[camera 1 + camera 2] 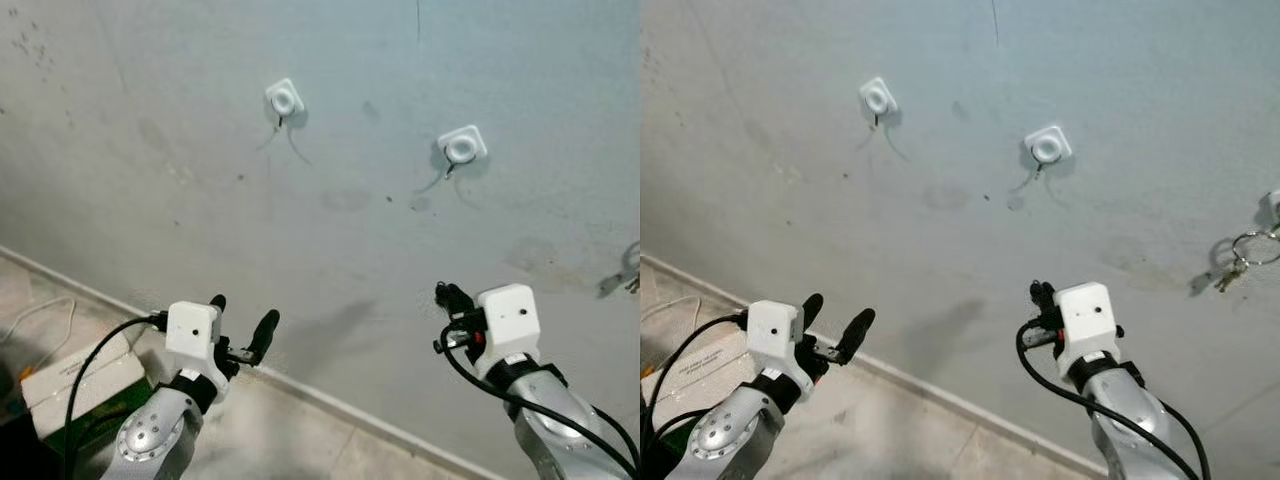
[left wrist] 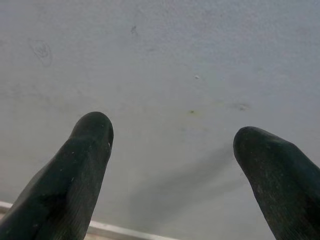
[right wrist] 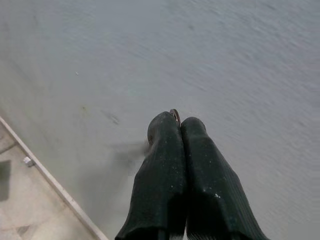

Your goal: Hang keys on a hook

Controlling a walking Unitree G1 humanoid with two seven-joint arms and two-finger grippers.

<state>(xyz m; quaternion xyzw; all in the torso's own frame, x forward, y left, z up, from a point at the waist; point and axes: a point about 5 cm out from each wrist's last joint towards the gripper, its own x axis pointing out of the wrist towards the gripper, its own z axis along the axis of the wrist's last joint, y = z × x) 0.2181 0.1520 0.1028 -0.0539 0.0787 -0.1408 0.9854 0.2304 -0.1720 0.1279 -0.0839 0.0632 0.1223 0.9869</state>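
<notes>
The right gripper (image 3: 176, 121) points at a pale grey wall (image 3: 225, 60), its two black fingers (image 3: 160, 170) pressed together — a thin sliver of metal (image 3: 175, 114) pokes out between their tips. A white skirting strip (image 3: 55, 186) meets the tiled floor (image 3: 25, 215).

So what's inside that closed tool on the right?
The right tool is shut; a sliver of metal ring peeks out at its tips. Whether keys hang from it is hidden by the fingers.

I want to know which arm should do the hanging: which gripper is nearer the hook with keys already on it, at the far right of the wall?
Right. The right gripper is below and left of the keys; the left gripper is far across the wall.
</notes>
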